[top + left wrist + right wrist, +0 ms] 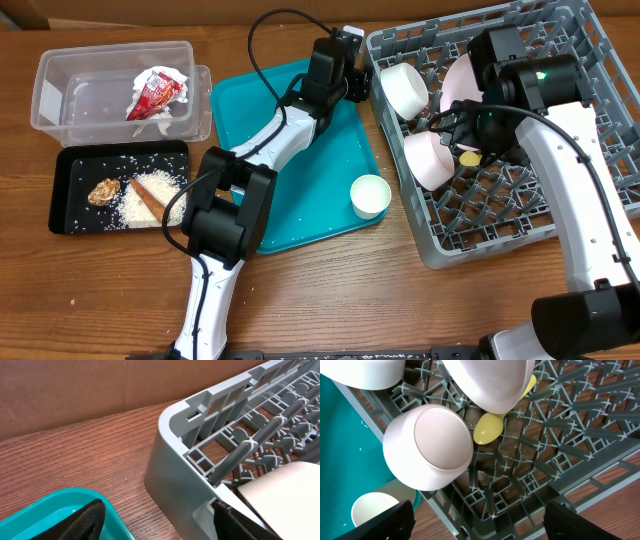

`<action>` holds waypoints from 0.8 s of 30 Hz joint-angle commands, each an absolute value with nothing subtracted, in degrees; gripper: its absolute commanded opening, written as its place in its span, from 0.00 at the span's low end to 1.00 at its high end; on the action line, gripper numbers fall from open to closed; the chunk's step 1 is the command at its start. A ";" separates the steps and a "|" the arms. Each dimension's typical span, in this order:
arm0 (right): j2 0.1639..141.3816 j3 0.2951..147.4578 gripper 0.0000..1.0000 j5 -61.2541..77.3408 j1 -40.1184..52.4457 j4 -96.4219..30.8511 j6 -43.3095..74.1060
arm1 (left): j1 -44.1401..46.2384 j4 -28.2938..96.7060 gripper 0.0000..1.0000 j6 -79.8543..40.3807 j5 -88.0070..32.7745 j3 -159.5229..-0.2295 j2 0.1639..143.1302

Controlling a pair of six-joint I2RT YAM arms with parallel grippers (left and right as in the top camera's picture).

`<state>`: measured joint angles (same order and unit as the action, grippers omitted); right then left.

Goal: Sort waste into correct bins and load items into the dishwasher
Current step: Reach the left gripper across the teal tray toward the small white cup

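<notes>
The grey dish rack at the right holds two white bowls, another white dish and the yellow spoon. My right gripper hangs open and empty over them. In the right wrist view its jaws frame the rack, a bowl and the spoon. My left gripper is open and empty between the teal tray and the rack's back left corner. A small white cup stands on the teal tray. The clear tub holds crumpled paper with a red wrapper. The black tray holds rice, a brown lump and a brown piece.
The teal tray lies in the middle, under the left arm, and also shows in the left wrist view and the right wrist view. A few rice grains lie on the wood by the black tray. A cardboard wall stands behind the table.
</notes>
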<state>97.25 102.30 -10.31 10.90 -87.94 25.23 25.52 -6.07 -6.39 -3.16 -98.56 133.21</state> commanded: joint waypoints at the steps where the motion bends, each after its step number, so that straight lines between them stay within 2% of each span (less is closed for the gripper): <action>1: 97.10 102.26 0.85 -10.20 10.87 -87.50 25.04 | 25.76 -7.46 0.73 -5.76 -2.63 -98.65 133.82; 9: 97.10 102.26 0.85 -10.22 10.87 -87.46 25.02 | 25.56 -6.09 0.81 -4.14 -5.04 -98.70 131.59; 14: 97.08 102.26 0.85 -10.24 10.87 -87.44 25.02 | 25.34 10.00 1.00 -3.70 -4.93 -98.72 122.85; 24: 97.10 102.26 0.86 -10.17 10.87 -87.29 25.04 | 25.17 41.65 1.00 -0.58 -7.84 -98.72 106.43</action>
